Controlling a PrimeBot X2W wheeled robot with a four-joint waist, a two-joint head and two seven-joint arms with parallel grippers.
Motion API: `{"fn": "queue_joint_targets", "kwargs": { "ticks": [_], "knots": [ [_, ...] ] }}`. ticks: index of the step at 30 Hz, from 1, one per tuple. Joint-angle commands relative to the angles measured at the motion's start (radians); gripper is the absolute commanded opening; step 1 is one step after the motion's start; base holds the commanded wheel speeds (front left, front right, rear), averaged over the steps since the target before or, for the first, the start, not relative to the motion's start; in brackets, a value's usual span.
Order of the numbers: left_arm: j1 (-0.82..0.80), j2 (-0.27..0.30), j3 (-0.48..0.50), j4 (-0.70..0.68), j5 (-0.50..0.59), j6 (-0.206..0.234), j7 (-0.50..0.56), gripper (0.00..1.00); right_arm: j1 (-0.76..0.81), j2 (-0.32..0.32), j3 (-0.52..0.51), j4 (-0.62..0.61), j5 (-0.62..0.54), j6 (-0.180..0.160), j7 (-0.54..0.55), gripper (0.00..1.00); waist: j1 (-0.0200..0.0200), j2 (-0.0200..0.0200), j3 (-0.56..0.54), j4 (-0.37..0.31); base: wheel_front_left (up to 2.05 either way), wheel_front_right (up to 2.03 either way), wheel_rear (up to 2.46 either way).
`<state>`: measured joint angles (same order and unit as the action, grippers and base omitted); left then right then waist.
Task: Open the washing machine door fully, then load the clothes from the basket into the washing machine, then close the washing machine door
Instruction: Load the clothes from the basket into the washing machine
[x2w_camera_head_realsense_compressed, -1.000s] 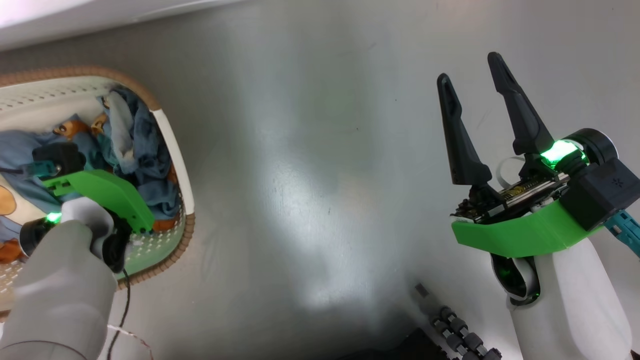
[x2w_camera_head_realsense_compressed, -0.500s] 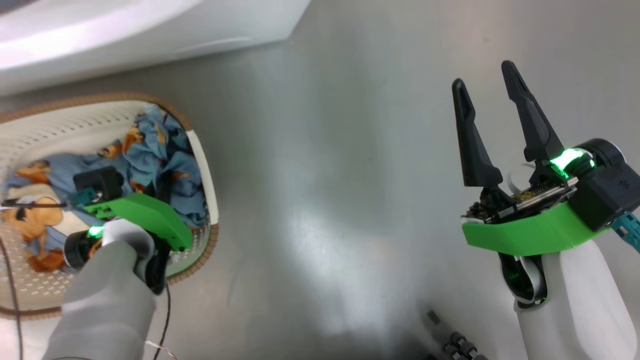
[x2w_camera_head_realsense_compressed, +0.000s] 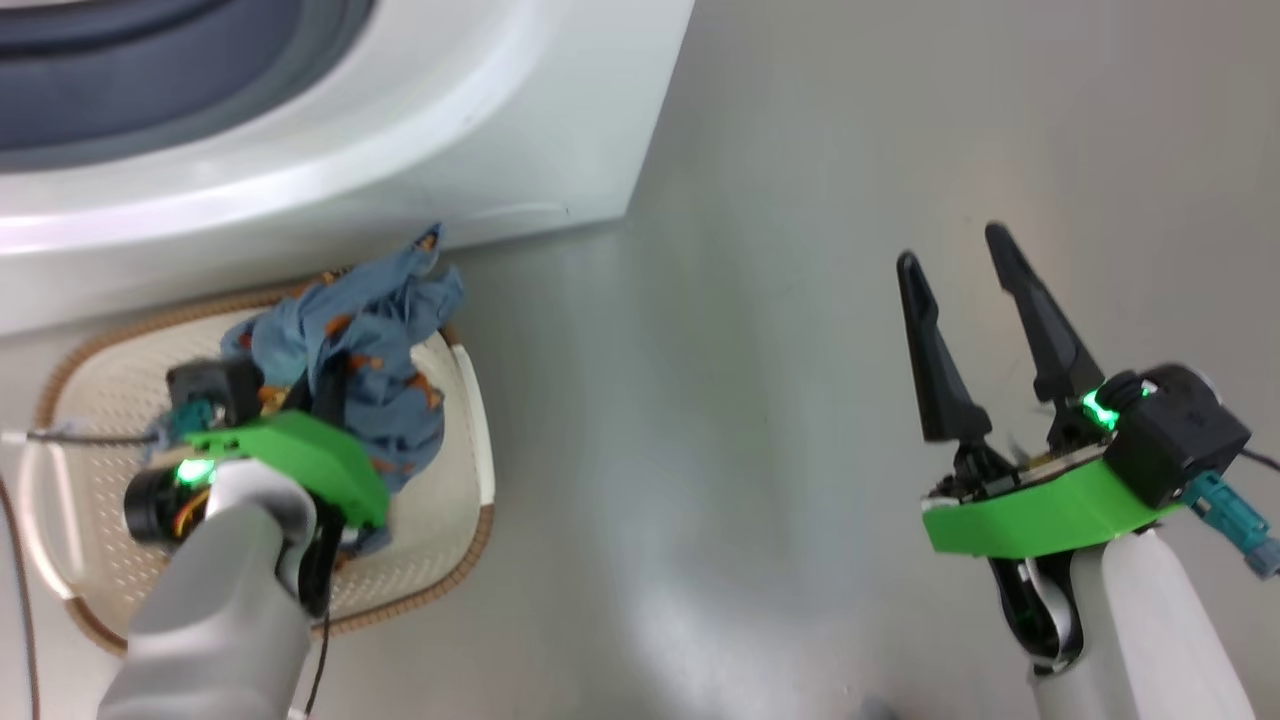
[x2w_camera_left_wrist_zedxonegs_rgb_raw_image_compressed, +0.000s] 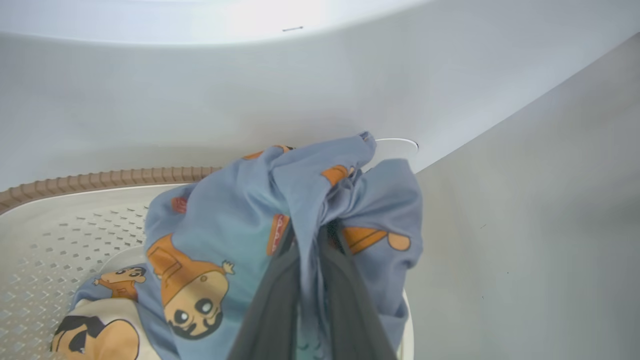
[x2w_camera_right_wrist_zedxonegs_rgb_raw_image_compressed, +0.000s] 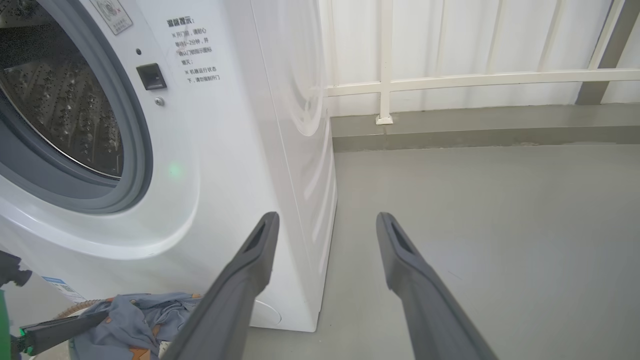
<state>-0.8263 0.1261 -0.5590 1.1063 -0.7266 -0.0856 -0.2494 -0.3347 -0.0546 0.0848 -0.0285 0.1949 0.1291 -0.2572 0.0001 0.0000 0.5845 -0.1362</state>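
With jaws clamped on a bunched fold, the left gripper holds soft, light clothes that may trail; the right gripper has its jaws apart.

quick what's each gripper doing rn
left gripper: shut on the clothes, over the basket
right gripper: open, holding nothing

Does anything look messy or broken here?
Nothing looks broken or spilled. The clothes are just scrunched up because the left gripper is pinching them above the basket, in front of the washing machine.
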Motion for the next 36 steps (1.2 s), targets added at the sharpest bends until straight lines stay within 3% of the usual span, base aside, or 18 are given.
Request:
{"fn": "queue_joint_targets", "kwargs": {
  "ticks": [1, 10, 20, 36],
  "knots": [
    [0.051, 0.043, 0.036, -0.029, 0.022, 0.017, -0.012, 0.00, 0.042, 0.004, 0.016, -0.012, 0.000, 0.002, -0.005, 1.00, -0.0001, 0.0000, -0.096, 0.024, 0.00, 0.00, 0.00],
    [0.236, 0.101, 0.171, -0.240, 0.145, 0.085, -0.012, 0.00, 0.126, 0.004, 0.001, 0.047, -0.030, 0.002, -0.005, 1.00, -0.0001, 0.0000, -0.251, 0.064, 0.00, 0.00, 0.00],
    [0.509, 0.107, 0.331, -0.610, 0.315, 0.170, -0.012, 0.00, 0.207, 0.004, -0.014, 0.083, -0.048, 0.002, 0.017, 1.00, -0.0001, 0.0000, -0.415, 0.126, 0.00, 0.00, 0.00],
    [0.795, 0.125, 0.387, -0.976, 0.393, 0.225, -0.005, 0.00, 0.328, 0.004, -0.037, 0.065, -0.053, 0.002, 0.057, 1.00, -0.0001, 0.0000, -0.567, 0.182, 0.00, 0.00, 0.00]
  ]
}}
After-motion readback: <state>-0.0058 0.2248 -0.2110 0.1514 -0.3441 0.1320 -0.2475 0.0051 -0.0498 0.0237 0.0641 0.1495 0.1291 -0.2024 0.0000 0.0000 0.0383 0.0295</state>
